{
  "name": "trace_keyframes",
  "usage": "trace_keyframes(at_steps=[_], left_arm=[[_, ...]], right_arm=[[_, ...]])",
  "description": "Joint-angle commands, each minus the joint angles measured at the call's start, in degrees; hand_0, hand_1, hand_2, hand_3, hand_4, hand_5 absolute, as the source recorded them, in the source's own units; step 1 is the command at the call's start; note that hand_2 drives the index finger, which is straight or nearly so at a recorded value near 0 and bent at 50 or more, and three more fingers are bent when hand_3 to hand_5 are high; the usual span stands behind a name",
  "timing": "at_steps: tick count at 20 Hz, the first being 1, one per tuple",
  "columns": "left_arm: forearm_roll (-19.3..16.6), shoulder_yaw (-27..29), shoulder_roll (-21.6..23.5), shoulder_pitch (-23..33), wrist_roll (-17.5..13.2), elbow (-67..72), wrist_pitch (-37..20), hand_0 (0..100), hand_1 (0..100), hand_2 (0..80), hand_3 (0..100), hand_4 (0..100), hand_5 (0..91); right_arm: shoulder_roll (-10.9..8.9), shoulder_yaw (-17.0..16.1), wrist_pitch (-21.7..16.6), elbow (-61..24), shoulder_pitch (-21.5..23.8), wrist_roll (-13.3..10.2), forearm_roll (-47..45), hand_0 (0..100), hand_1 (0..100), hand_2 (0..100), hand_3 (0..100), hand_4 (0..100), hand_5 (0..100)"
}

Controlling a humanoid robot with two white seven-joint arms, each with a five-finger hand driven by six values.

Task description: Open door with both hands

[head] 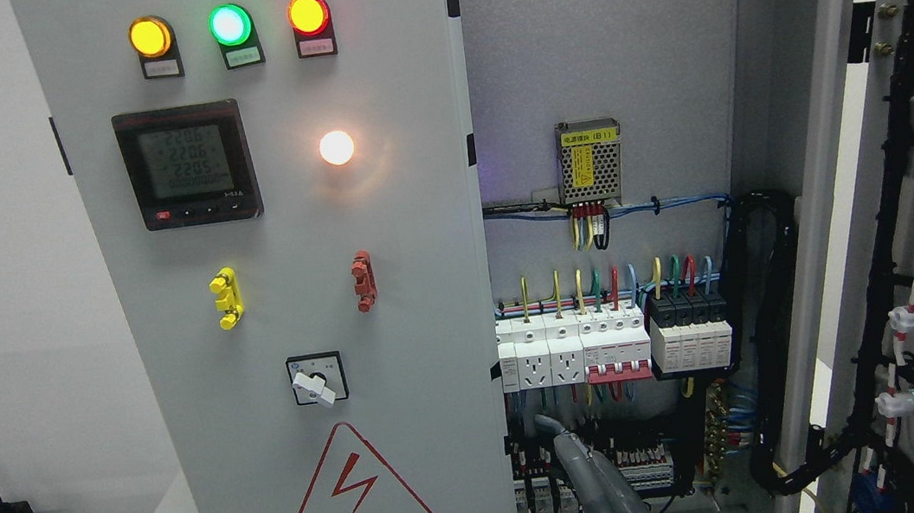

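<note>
Already the right-hand door point(899, 237) stands swung wide, baring the breakers point(608, 351) and wiring inside, beside the shut left door point(276, 270) with its lit lamps, while one grey hand point(594, 484) rises at the bottom edge, whose fingers' state I cannot tell.
</note>
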Motion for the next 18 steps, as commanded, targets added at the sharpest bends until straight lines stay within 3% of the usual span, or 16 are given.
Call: trace_keyframes(at_steps=[1, 18], left_arm=[[0.00, 0.00, 0.08, 0.00, 0.00, -0.01, 0.04, 0, 0, 0.0, 0, 3, 0.0], [0.00, 0.00, 0.00, 0.00, 0.00, -0.01, 0.04, 0, 0, 0.0, 0, 3, 0.0]], right_arm=[[0.08, 0.31, 0.04, 1.51, -1.20, 0.01, -0.56, 23, 0, 0, 0, 0, 0], [0.08, 1.01, 0.22, 1.42, -2.42, 0.10, -1.79, 23, 0, 0, 0, 0, 0]])
